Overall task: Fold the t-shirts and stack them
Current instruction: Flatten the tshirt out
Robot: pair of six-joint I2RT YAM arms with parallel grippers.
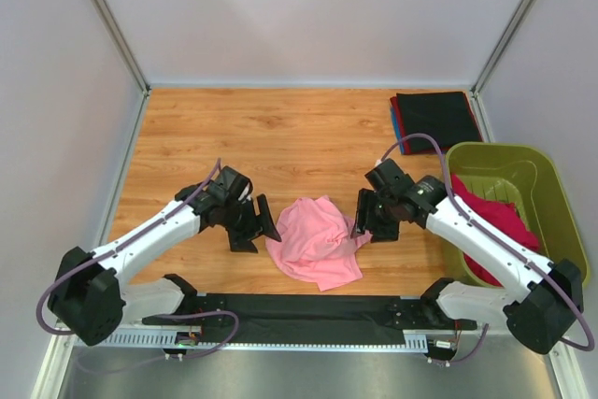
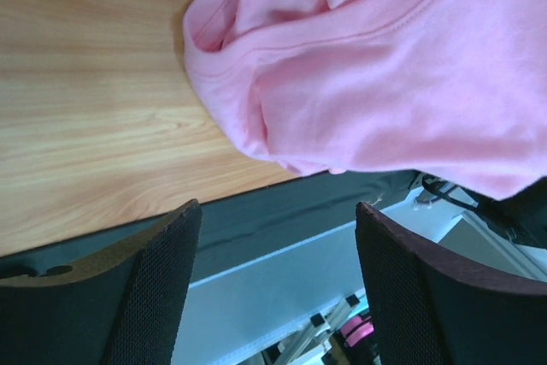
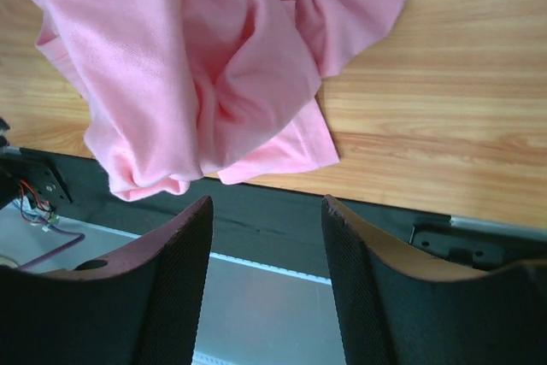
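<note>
Light pink knit cloth, the t-shirt [image 1: 318, 242] lies crumpled in a loose heap on the wood-grain table [image 1: 243, 137], between the two grippers. The left gripper [image 1: 259, 231] stands just left of the t-shirt, jaws apart and empty. In its wrist view, a stitched hem lies beyond the textured black fingers [image 2: 162, 288], not between them. The right gripper [image 1: 370, 227] stands just right of the t-shirt, jaws likewise apart, with nothing held. Its wrist view shows soft folds ahead of the pads [image 3: 171, 279] and clear of them.

Further right of the t-shirt, an olive-green plastic tub [image 1: 553, 184] holds a bunched magenta-red shirt [image 1: 500, 221]. The right arm [image 1: 486, 240] crosses over the tub's near left wall. Beyond the t-shirt, to the far right, a folded stack [image 1: 435, 117] lies flat. It is black on top, with red and blue edges showing at its left side.
</note>
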